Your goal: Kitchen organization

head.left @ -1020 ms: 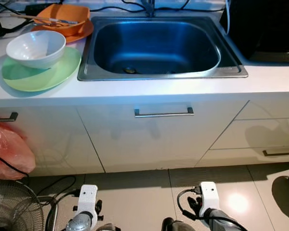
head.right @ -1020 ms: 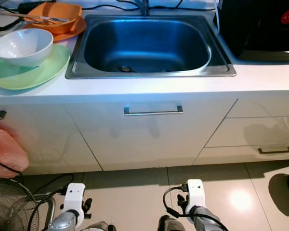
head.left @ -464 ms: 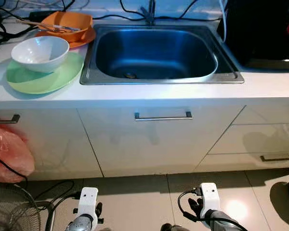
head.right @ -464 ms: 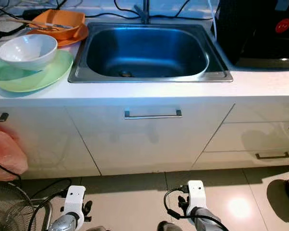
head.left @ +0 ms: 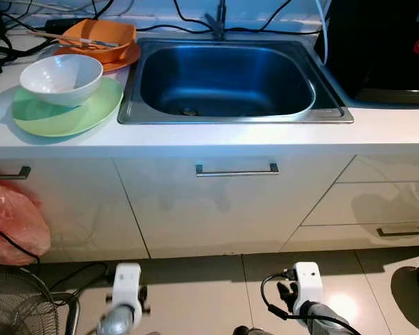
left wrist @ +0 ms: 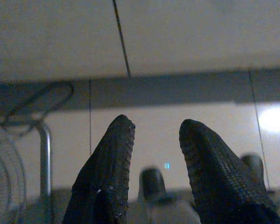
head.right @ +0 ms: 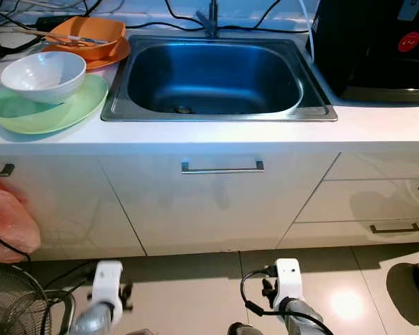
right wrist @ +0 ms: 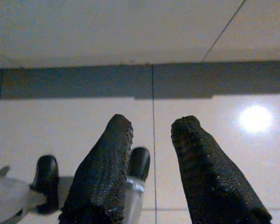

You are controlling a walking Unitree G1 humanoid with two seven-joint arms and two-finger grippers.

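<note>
So the robot's standing in front of the sink cabinet with both arms hanging low by the floor tiles, nothing happening with the dishes yet. The left end effector (left wrist: 151, 154) is hanging with its two black fingers spread a bit apart and nothing between them, and the right end effector (right wrist: 151, 149) is doing the same, parted and empty. Everything it needs is sitting well above and ahead of both of them, up on the bench (head.left: 216, 136). Up and off to the left of the left end effector there's a white bowl (head.left: 61, 75) resting on a green plate (head.left: 77, 115), and just behind those an orange bowl (head.left: 101, 33) on an orange plate (head.left: 119, 56) with what look like chopsticks (head.left: 63, 36) lying across it. The steel sink (head.left: 227, 77) is straight ahead and looks empty. My guess is the white bowl's ceramic or melamine, so stiff, smooth and kinda slippery, and chippable if it's dropped. I'd pinch it over the rim, one finger inside and one outside, and lift it off before touching the plate, since a flat plate is way harder to get fingers under.
</note>
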